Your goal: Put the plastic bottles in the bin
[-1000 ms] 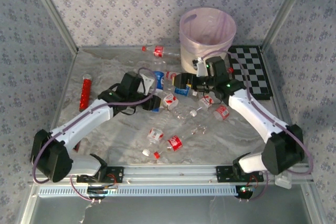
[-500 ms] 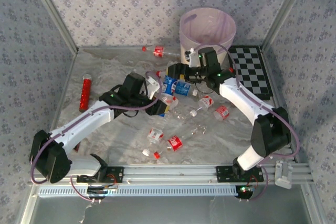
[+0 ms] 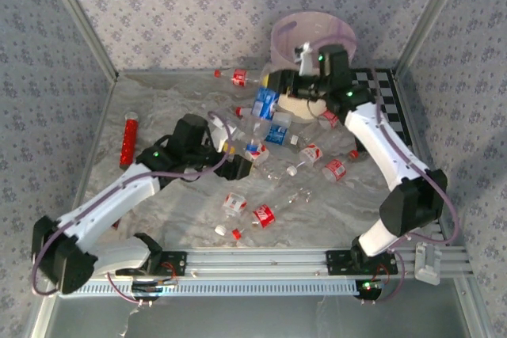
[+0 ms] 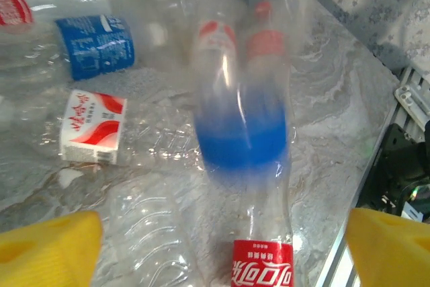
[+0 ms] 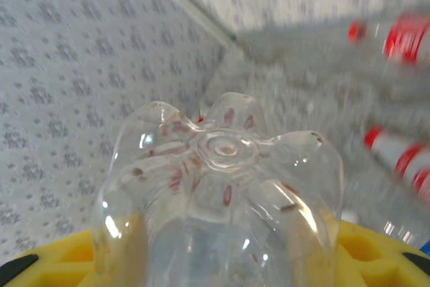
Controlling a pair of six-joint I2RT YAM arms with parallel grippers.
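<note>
Right gripper [image 3: 279, 93] closed on blue bottle [image 3: 264, 104], held at its 8 o'clock; bin [image 3: 279, 45] close at 1 o'clock. Left gripper [image 4: 215, 247] spread wide, nothing gripped; loose bottles [image 3: 261, 215] scattered at 5 o'clock.

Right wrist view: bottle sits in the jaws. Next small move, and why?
Probably lift the right gripper and carry it over the bin rim. Its jaws are closed on a blue-labelled bottle that hangs beside the bin, outside its opening, so releasing now would likely miss.
</note>
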